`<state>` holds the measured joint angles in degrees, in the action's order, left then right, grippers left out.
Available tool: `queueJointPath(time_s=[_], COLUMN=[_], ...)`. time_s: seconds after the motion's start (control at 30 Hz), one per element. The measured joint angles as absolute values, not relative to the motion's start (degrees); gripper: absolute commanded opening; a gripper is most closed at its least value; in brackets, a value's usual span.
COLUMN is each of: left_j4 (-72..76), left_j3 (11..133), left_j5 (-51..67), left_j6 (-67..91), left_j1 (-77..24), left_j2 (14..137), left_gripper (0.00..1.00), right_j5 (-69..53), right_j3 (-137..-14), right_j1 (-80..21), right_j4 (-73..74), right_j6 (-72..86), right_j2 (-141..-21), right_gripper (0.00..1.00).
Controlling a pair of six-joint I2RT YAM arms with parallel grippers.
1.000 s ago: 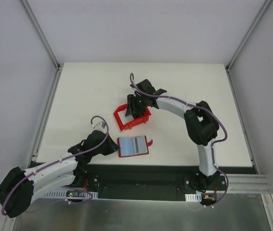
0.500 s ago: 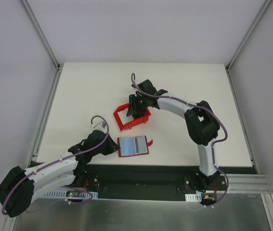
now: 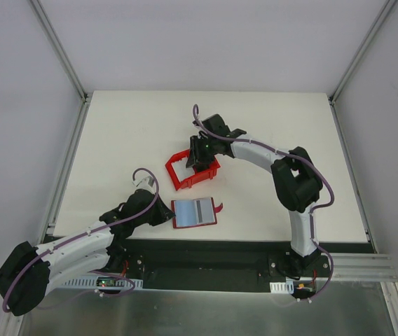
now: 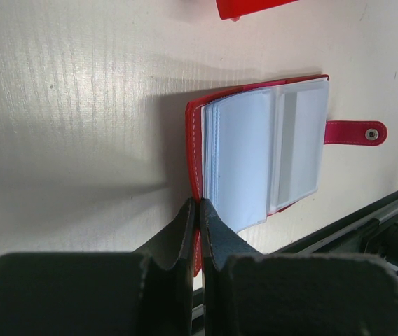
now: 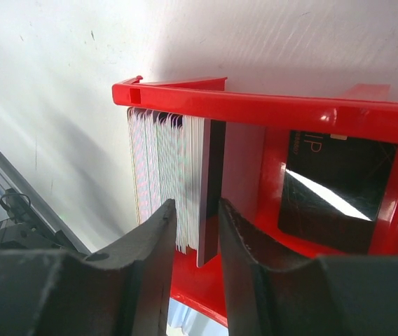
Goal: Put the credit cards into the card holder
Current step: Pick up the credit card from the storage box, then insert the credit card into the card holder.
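my left gripper (image 4: 198,206) is pinched tight on the near left edge of the card holder (image 4: 262,154), with the red cover caught between my two fingers. the holder lies open and flat on the table (image 3: 129,140) by the front edge, pale slots facing up. its snap tab (image 4: 357,131) sticks out on the side away from my grip. my right gripper (image 5: 197,204) reaches down into the red bin (image 5: 255,105), which sits just beyond the holder without touching it. the credit cards (image 5: 164,168) stand on edge in there as a stack against one wall. my fingers straddle the end few, narrowly parted — i cannot tell whether they press them. a glossy black card (image 5: 332,182) lies in the bin beside the stack.
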<state>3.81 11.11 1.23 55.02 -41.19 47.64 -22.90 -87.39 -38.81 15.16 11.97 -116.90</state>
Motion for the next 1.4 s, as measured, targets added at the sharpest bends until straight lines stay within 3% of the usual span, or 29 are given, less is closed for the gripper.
queueJointPath(time_s=[0.67,1.13,1.4], left_j4=[3.99,4.03,4.03], left_j3=[11.14,11.14,11.11], left_j5=[1.23,1.26,1.26], left_j6=[55.00,55.00,55.00], left_j1=[-41.17,-41.17,-41.17], left_j2=[48.51,48.75,48.47], left_gripper=[0.00,0.00,0.00], right_j5=[-21.28,-12.56,-1.34], right_j3=[-87.37,-87.42,-87.26], right_j1=[-37.93,-38.02,-40.82], right_j4=[15.35,18.65,21.26], right_j6=[11.57,8.01,4.56], right_j2=[-116.01,-111.96,-100.62], right_gripper=[0.00,0.00,0.00])
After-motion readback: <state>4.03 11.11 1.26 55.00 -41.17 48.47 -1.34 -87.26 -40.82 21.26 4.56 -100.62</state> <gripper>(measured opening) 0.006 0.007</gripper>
